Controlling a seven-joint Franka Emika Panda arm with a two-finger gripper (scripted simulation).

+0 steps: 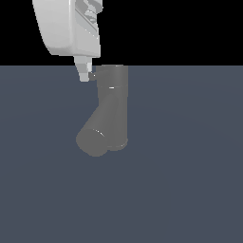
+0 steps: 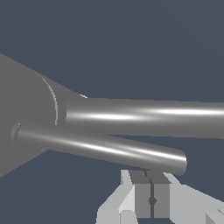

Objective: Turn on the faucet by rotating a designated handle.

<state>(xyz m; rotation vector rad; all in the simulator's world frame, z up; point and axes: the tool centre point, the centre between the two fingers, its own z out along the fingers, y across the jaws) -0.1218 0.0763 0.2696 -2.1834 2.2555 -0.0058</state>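
Note:
The grey Y-shaped faucet (image 1: 112,109) stands on the floor in the exterior view, its thick spout (image 1: 95,137) angled down toward the view's left. My gripper (image 1: 84,76) hangs beside the top of the upright cylinder, on the view's left. A short dark stub of the handle (image 1: 93,74) shows between the fingers and the cylinder. In the wrist view the handle (image 2: 109,148) is a slim rod coming off the faucet body (image 2: 26,118). My gripper (image 2: 151,183) is shut and empty, right against the rod near its free end. I cannot tell whether it touches.
A flat blue-grey floor (image 1: 190,190) surrounds the faucet. A thicker grey cylinder (image 2: 153,116) of the faucet runs behind the handle in the wrist view. Nothing else is in view.

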